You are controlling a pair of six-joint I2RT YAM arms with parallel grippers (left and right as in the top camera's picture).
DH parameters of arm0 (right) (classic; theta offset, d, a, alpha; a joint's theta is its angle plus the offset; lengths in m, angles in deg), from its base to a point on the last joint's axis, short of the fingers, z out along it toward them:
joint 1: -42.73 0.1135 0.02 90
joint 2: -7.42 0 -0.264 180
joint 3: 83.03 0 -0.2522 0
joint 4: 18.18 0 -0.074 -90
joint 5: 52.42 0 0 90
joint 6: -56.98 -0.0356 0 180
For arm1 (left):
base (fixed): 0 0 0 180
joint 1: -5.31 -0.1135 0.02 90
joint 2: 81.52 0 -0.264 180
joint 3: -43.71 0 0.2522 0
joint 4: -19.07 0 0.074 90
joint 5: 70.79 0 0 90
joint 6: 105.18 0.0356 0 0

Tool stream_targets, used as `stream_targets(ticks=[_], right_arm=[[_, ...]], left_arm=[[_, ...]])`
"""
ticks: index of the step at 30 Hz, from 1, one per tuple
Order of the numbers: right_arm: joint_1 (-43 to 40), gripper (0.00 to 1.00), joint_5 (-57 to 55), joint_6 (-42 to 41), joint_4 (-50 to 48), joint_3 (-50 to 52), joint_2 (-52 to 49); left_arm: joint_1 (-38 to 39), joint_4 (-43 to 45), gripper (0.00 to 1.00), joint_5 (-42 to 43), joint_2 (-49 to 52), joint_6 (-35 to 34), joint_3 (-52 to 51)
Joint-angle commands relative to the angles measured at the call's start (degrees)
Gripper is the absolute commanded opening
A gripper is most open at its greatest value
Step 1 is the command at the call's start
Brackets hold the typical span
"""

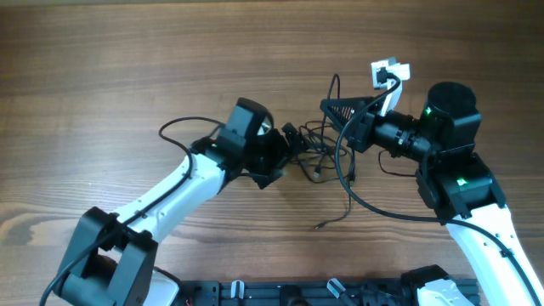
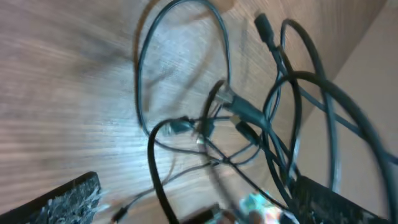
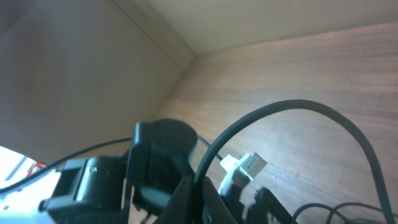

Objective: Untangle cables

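Cables: thin black cords with small plug ends [image 1: 319, 151], tangled in a loose clump at the middle of the brown wooden table [image 1: 127, 68], between the two arms; one free end trails toward the near side.
Left gripper: [image 1: 295, 146] at the left edge of the clump, fingers spread, nothing pinched (the wrist view is blurred).
Right gripper: [image 1: 333, 108] at the far right side of the clump, pressed together; whether a cord sits between its tips I cannot tell.
Step in hand: by my judgement, finding a grip on one strand with the left pincer.
Next move: it calls for closing on a single cord beside the knot, then pulling it leftward slowly, so that the loops do not tighten.
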Motion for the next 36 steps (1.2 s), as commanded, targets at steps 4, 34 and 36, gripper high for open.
stream_targets(ticks=[4, 34, 36], right_arm=[[-0.1, 0.04, -0.7, 0.2, 0.2, -0.5, 0.8], [-6.3, 0.04, -7.5, -0.1, 0.4, -2.8, 3.0], [-10.8, 0.05, -9.3, 0.3, 2.3, -4.7, 3.7]], left_arm=[[-10.8, -2.4, 1.0, 15.2, -0.1, -7.6, 0.2], [0.0, -7.4, 0.04, -12.2, -0.2, -15.0, 0.2], [-3.7, -12.1, 0.04, -12.2, -0.4, -9.7, 0.2]])
